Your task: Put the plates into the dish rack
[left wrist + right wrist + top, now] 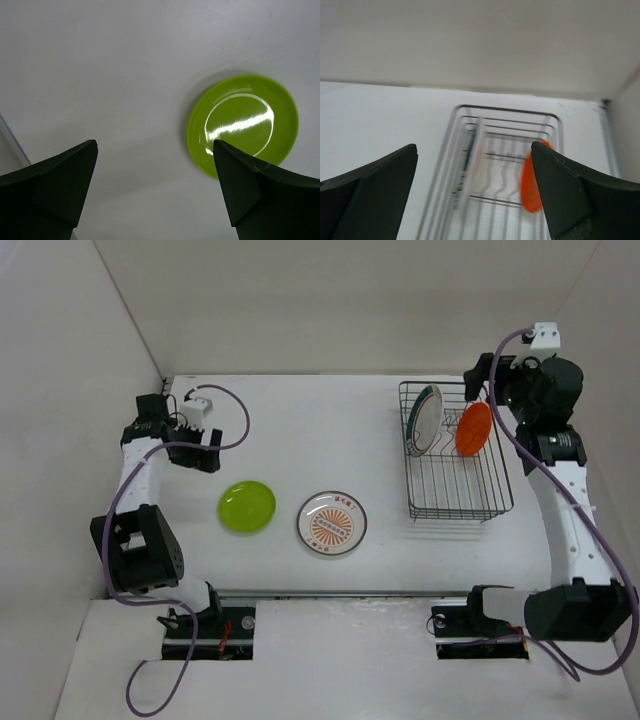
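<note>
The black wire dish rack (458, 472) stands at the right. The teal-rimmed white plate (424, 420) and the orange plate (473, 428) stand on edge in its far end; both show blurred in the right wrist view, the orange one (531, 182) by the right finger. The lime green plate (247, 506) and the sunburst plate (332, 523) lie flat on the table. My left gripper (196, 458) is open and empty, above the table left of the green plate (243, 125). My right gripper (484, 380) is open and empty, raised above the rack (495, 170).
White walls enclose the table on three sides. A white camera mount (203, 403) sits on the left arm at the back left. The table's near edge has a metal rail (350, 594).
</note>
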Robot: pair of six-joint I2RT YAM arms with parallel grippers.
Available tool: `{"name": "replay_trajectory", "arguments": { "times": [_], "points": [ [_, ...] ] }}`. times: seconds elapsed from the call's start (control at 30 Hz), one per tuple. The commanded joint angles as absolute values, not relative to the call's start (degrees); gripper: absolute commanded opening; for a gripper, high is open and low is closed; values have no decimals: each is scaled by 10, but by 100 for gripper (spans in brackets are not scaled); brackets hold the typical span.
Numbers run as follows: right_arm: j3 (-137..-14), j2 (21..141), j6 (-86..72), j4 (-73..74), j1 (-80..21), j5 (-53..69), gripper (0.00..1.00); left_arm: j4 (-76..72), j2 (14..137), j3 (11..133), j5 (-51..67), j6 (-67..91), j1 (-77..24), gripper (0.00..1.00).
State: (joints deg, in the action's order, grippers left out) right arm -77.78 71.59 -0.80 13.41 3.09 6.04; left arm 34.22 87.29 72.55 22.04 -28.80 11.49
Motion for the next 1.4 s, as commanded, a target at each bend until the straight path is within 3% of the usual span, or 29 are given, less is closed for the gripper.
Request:
{"name": "replay_trajectory", "arguments": {
  "times": [0.0,0.2,0.4,0.67,0.8,0.97,1.03,1.13,1.2,1.23,1.27,1.3,1.37],
  "points": [
    [-758,687,-34,88,-13,227,99,422,887,707,293,-411,147,100],
    [-758,676,-34,88,-122,228,99,525,1037,731,416,-483,179,100],
    [-739,651,-34,93,-170,200,99,499,1107,739,444,-459,179,100],
    [-722,646,-40,93,-189,174,99,482,1156,739,468,-431,167,86],
    [-722,646,-40,93,-194,168,99,463,1162,726,457,-417,167,76],
    [-722,646,-45,93,-200,163,99,453,1167,721,457,-405,167,48],
    [-722,646,-45,93,-205,163,99,447,1172,721,457,-405,161,42],
    [-716,651,-45,93,-205,163,99,447,1172,709,457,-405,156,42],
    [-716,651,-45,93,-205,163,99,442,1172,704,457,-405,156,31],
    [-710,651,-45,93,-205,163,99,442,1172,704,457,-405,156,14],
    [-710,656,-45,88,-205,163,99,442,1172,704,457,-405,156,5],
    [-710,657,-45,88,-205,163,98,442,1172,704,457,-405,156,0],
    [-705,662,-45,88,-210,163,98,449,1172,709,465,-405,156,0]
  ]
}}
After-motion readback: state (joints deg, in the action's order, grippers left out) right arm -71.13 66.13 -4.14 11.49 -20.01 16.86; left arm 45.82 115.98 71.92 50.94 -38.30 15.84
